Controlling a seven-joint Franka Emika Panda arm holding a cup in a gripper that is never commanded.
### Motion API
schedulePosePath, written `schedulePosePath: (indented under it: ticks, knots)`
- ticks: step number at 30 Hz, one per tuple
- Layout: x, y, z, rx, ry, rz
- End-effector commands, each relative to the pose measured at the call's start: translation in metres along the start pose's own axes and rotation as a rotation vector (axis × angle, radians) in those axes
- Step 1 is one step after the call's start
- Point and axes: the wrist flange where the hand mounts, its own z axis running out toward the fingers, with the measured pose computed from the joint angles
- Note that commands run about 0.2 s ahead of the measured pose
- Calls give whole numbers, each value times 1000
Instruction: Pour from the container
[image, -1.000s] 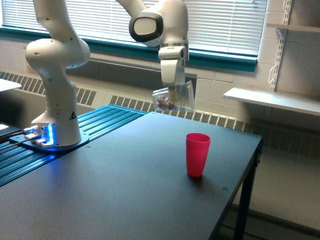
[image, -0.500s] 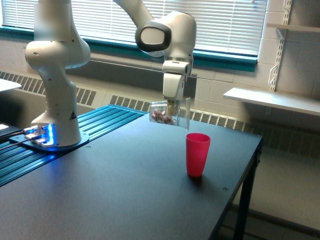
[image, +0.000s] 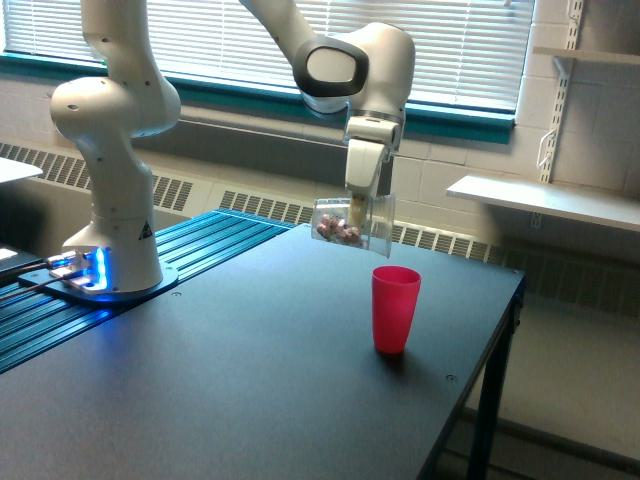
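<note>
One clear plastic cup (image: 352, 222) and one pink cup (image: 395, 309) are seen, together with one white robot arm (image: 115, 150) whose base is fixed beside the left edge of the dark table (image: 230, 380) as seen in the exterior view. The clear cup is held in the air by the gripper (image: 362, 208), which is closed on the cup near its wider, open end. The cup is tipped strongly, so that its long axis lies almost horizontal; the open mouth is pointed to the exterior view's right and a little downward, and the closed bottom is pointed to the left. Several small reddish-brown pieces (image: 336, 232) are seen inside, gathered toward the bottom end; their number cannot be counted. The clear cup is located above the table, higher than the pink cup and slightly to its left, not touching it. The pink cup is placed upright near the table's right edge.
</note>
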Motion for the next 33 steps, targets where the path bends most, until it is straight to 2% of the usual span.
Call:
schedulePosePath:
  ticks: [1,4,6,11,14,17,23,33]
  knots:
    - [-1,-18,-1,-29,-2,-7]
    - [-3,-23,3,-47,-18,-24]
    - [-2,-26,5,-40,-26,-32]
    - [-3,-31,13,-86,-31,-56]
    - [1,-35,15,-64,-31,-49]
    - [3,-35,18,-75,-38,-39]
    - [5,-36,15,-78,-42,-12]
    - [0,-47,6,-78,-44,-28]
